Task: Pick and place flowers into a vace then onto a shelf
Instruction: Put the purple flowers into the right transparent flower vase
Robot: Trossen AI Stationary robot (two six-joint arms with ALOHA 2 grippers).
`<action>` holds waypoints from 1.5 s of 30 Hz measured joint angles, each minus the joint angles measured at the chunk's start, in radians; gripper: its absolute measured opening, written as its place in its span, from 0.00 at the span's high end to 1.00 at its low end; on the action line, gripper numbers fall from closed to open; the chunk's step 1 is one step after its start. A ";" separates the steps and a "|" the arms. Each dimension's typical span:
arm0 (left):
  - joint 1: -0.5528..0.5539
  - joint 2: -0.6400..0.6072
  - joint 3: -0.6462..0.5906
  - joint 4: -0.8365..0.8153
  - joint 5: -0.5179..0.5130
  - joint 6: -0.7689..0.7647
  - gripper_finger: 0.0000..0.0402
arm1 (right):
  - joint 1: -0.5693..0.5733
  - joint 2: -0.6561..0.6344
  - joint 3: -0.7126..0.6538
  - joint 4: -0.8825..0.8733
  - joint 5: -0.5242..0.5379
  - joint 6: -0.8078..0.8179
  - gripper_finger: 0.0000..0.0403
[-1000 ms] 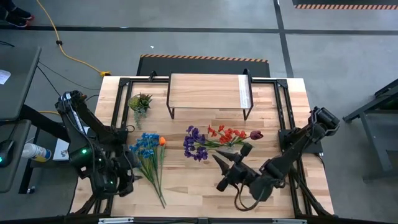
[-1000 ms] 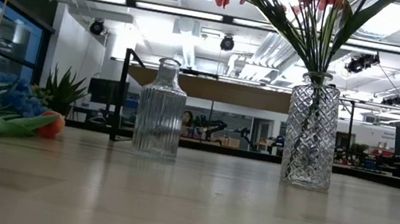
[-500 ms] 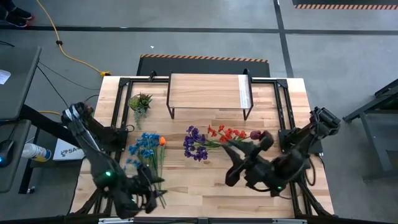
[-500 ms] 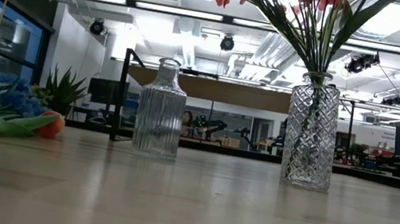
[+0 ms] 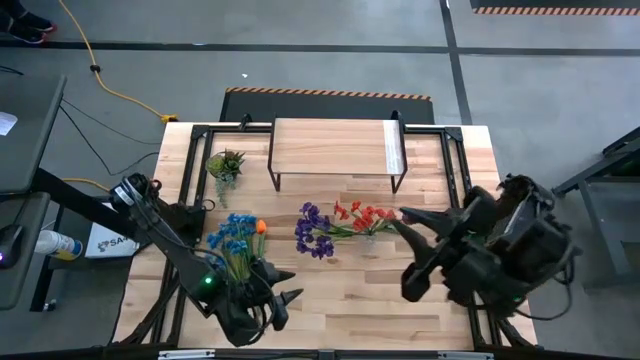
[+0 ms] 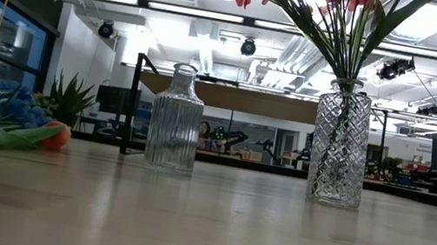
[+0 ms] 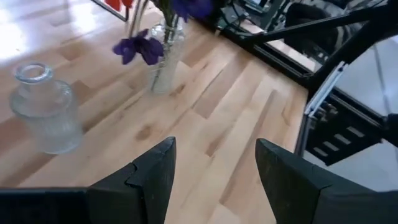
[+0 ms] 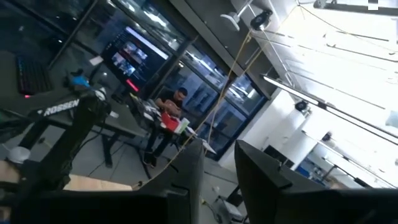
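The blue flowers (image 5: 234,240) with one orange bloom (image 5: 261,227) lie flat on the table's left half. The red, purple and maroon flowers (image 5: 350,222) stand with their stems in a diamond-cut glass vase (image 6: 340,142). A ribbed glass vase (image 6: 175,119) stands empty to its left. The shelf (image 5: 335,148) stands on its black legs at the far edge. My left gripper (image 5: 288,285) is open, raised over the near middle of the table, by the blue stems' ends. My right gripper (image 5: 408,250) is open, raised high over the table's right side, touching nothing.
A small spiky potted plant (image 5: 225,163) stands at the far left beside the shelf. A black frame (image 5: 455,170) runs round the tabletop. Bare planks (image 5: 340,290) lie between the two arms near the front edge. In the left wrist view both vases (image 7: 43,115) stand ahead of the fingers.
My left arm has swung from the near left corner toward the near middle of the table, past the blue stems. My right gripper has risen from well above the near middle and drawn back toward the right edge, tipping up. The flowers and vases have stayed still.
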 joint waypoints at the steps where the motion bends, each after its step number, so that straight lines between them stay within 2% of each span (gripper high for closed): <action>1: -0.001 -0.001 0.000 -0.007 -0.009 0.002 0.37 | 0.007 0.000 0.018 -0.018 -0.001 0.000 0.79; 8: 0.007 0.005 0.000 -0.050 -0.104 0.000 0.37 | 0.026 0.001 0.078 -0.048 -0.022 -0.005 0.79; 11: 0.019 0.019 -0.021 -0.015 -0.108 -0.005 0.37 | 0.025 0.001 0.090 -0.060 -0.029 -0.008 0.79; 14: 0.034 0.047 -0.062 0.028 -0.055 -0.033 0.37 | 0.025 0.001 0.097 -0.065 -0.040 -0.017 0.79; 21: 0.045 0.157 -0.162 0.300 -0.057 -0.120 0.37 | 0.014 0.001 0.097 -0.065 -0.068 -0.060 0.79; 27: 0.050 0.245 -0.193 0.467 -0.150 -0.109 0.37 | 0.005 0.001 0.097 -0.071 -0.075 -0.078 0.79; 33: 0.114 0.351 -0.193 0.623 -0.206 -0.109 0.37 | -0.002 0.002 0.097 -0.088 -0.083 -0.079 0.79; 35: 0.137 0.372 -0.193 0.731 -0.212 -0.062 0.37 | -0.002 0.002 0.097 -0.088 -0.084 -0.079 0.79; 39: 0.172 0.379 -0.190 0.944 -0.198 0.158 0.37 | -0.002 0.002 0.097 -0.090 -0.084 -0.085 0.79; 42: 0.203 0.379 -0.191 0.982 -0.208 0.257 0.37 | -0.002 0.002 0.097 -0.097 -0.089 -0.087 0.79; 45: 0.238 0.380 -0.191 1.010 -0.184 0.283 0.37 | -0.002 0.002 0.097 -0.103 -0.088 -0.087 0.79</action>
